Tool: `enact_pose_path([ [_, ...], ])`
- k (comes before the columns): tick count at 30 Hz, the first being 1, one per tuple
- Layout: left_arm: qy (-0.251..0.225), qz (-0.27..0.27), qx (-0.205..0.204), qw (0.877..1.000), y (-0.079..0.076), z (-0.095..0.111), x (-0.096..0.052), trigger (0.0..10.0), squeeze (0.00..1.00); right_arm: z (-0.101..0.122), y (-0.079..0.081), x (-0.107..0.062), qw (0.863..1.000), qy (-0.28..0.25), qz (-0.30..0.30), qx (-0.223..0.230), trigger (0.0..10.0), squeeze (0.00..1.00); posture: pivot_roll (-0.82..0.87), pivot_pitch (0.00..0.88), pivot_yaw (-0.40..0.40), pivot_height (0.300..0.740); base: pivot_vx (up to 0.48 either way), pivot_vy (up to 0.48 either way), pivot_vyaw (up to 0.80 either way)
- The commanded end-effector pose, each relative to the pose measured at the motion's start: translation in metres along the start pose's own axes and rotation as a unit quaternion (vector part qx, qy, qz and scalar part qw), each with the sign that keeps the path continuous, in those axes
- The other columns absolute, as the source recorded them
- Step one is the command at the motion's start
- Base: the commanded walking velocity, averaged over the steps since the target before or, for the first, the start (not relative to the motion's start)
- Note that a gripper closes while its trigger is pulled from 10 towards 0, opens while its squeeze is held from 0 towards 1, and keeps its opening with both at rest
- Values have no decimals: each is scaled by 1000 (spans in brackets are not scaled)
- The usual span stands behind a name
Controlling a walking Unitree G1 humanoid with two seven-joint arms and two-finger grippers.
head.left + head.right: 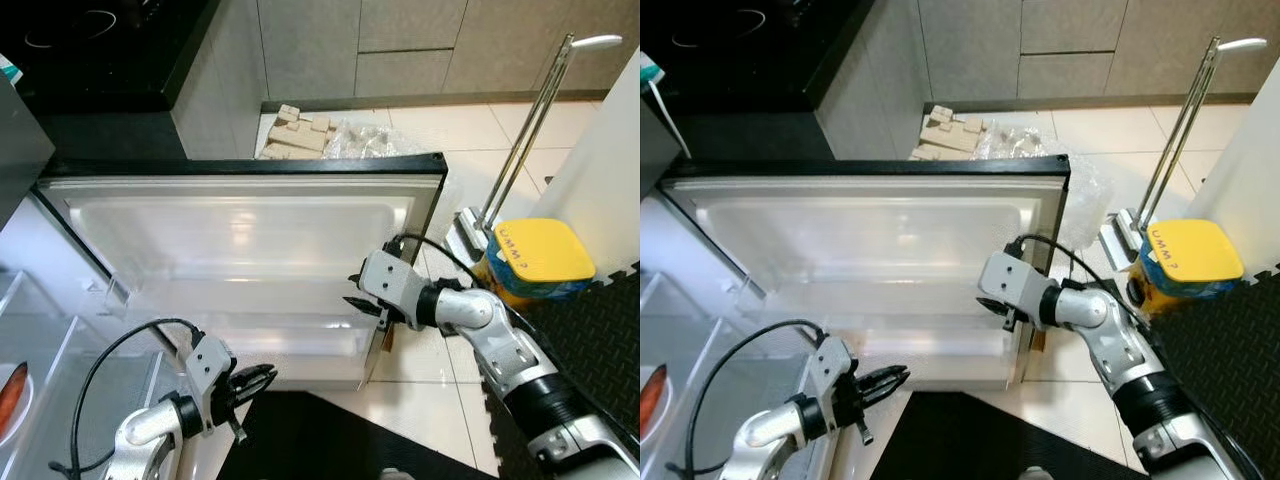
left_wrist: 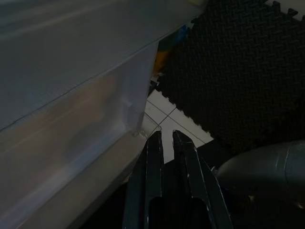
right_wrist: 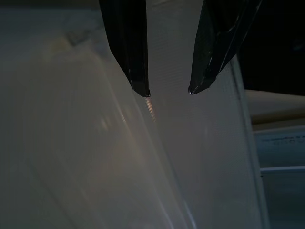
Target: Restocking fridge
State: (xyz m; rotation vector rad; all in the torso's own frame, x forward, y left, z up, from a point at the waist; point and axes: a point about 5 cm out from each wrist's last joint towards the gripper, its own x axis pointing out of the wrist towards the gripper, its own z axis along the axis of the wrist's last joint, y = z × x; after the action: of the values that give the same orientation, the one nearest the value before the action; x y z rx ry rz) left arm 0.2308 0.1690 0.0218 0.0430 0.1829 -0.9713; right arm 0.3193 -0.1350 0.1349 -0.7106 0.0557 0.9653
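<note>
The fridge door (image 1: 240, 240) stands wide open, its white inner liner and door shelves facing me. My right gripper (image 1: 351, 290) is at the door's free edge near the lower shelf, open, with its fingertips (image 3: 143, 88) close against the white liner and nothing held. My left gripper (image 1: 258, 382) hangs low by the door's bottom edge, above a black mat. Its two fingers (image 2: 155, 157) lie almost together and hold nothing. At the left are the fridge's clear inner shelves (image 1: 60, 350), with something orange-red (image 1: 10, 395) on one.
A blue tub with a yellow lid (image 1: 540, 255) stands on the tiled floor at the right, beside a metal trolley handle (image 1: 530, 130). Black foam mats (image 1: 590, 330) cover the floor at the right and front. Cardboard pieces (image 1: 300, 135) lie beyond the door, by grey cabinets.
</note>
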Motion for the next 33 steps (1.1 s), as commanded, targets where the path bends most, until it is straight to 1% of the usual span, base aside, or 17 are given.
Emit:
enact_pose_path([
  [1,7,-5,-4,1000,-3,-7,-1,10000,0,-8,15,4,1000,10,30,6,10000,0,-145,154,64,721,0,0,0],
  [5,8,-5,-1,1000,0,-10,-3,10000,0,-8,15,5,1000,7,27,6,10000,0,-145,154,64,721,0,0,0],
  [8,17,0,-5,1000,6,-15,-13,10000,0,1,14,6,998,-23,31,39,10000,0,-148,155,67,721,0,0,0],
  [13,25,1,-7,1000,9,-19,-20,10000,0,9,19,6,994,-53,63,73,10000,0,-150,156,69,721,0,0,0],
  [15,27,0,-7,1000,10,-20,-22,10000,0,18,24,5,987,-79,95,107,10000,0,-150,156,69,721,0,0,0],
  [18,27,0,-6,1000,10,-20,-22,10000,0,24,27,3,982,-93,114,119,10000,0,-150,158,69,721,0,0,0],
  [20,30,-1,-6,1000,10,-22,-21,10000,0,41,29,-1,969,-134,145,148,10000,0,-151,160,70,721,0,0,0],
  [21,30,-1,-6,1000,10,-22,-21,10000,0,41,29,-1,969,-134,145,148,10000,0,-151,160,70,721,0,0,0],
  [23,38,-4,-5,999,8,-24,-20,10000,0,61,27,-6,953,-182,171,172,10000,0,-152,162,71,721,0,0,0],
  [24,38,-4,-5,999,8,-24,-20,10000,0,61,27,-6,953,-182,171,172,10000,0,-152,162,71,721,0,0,0],
  [26,41,-5,-6,999,7,-26,-18,10000,0,89,15,-13,934,-253,174,181,10000,0,-152,163,71,721,0,0,0],
  [28,41,-5,-6,999,7,-26,-18,10000,0,89,15,-13,934,-253,174,181,10000,0,-152,163,71,721,0,0,0],
  [29,41,-5,-6,999,7,-26,-17,10000,0,98,11,-16,928,-275,173,184,10000,0,-151,164,72,721,0,0,0],
  [30,39,1,-8,999,6,-27,-16,10000,0,125,-17,-26,909,-355,122,183,10000,0,-155,162,73,721,0,0,0],
  [31,36,8,-9,999,6,-27,-15,10000,0,145,-40,-37,887,-416,75,183,10000,0,-156,163,73,721,0,0,0],
  [32,36,8,-9,999,6,-27,-15,10000,0,145,-40,-37,887,-416,75,183,10000,0,-156,163,73,721,0,0,0],
  [33,30,14,-14,999,6,-27,-14,10000,0,159,-59,-49,866,-462,36,185,10000,0,-156,162,72,721,0,0,0],
])
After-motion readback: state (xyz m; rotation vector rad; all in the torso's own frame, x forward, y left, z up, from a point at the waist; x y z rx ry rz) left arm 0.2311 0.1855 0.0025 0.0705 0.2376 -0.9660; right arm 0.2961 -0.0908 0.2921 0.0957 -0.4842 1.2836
